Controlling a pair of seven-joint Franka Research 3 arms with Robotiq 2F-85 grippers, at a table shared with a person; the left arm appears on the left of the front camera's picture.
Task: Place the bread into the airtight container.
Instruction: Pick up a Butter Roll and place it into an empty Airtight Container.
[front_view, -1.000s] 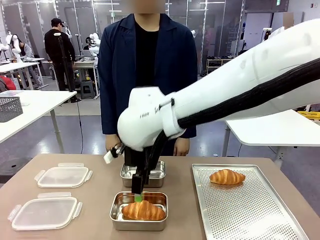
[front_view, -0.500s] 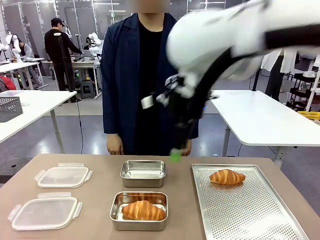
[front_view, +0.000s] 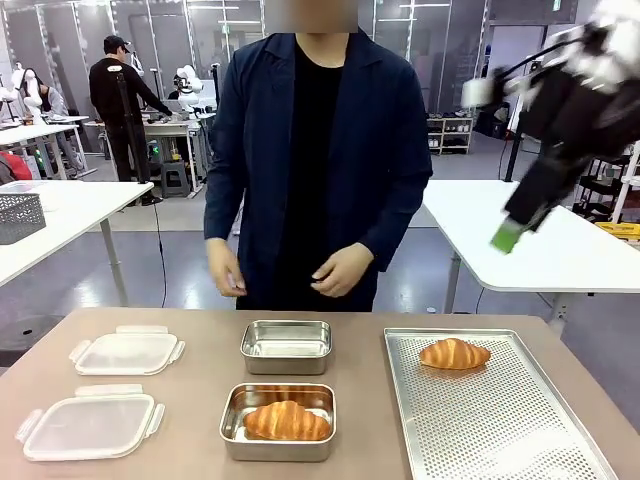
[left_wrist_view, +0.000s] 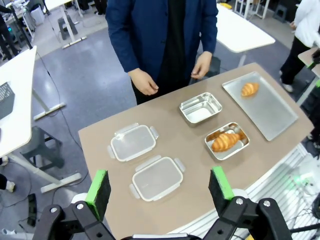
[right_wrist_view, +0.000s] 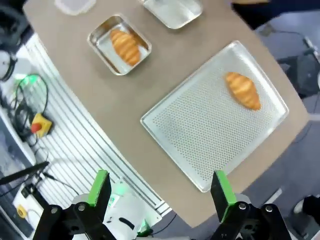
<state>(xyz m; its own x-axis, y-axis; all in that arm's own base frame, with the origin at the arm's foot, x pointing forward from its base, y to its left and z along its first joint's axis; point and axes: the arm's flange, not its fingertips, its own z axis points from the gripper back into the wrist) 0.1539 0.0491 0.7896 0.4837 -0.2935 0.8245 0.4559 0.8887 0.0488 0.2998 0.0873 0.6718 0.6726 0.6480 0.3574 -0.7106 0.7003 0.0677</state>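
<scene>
Front view's showing one croissant (front_view: 287, 421) sitting in the steel container (front_view: 278, 451) and another croissant (front_view: 454, 353) lying on the tray (front_view: 500, 430), looking light and flaky so I'd be pinching its fat middle gently; left wrist view's jaws are hanging apart, empty, over the smooth brown tabletop (left_wrist_view: 172, 142) in a roomy lab; right wrist view's jaws are gaping empty too.

Robotics lab: white worktables (front_view: 540, 250) on grey floor (front_view: 180, 270), glass partitions (front_view: 200, 30) behind, cables (right_wrist_view: 20, 95) and a yellow emergency-stop box (right_wrist_view: 39, 126) beside the tabletop (right_wrist_view: 165, 65).
</scene>
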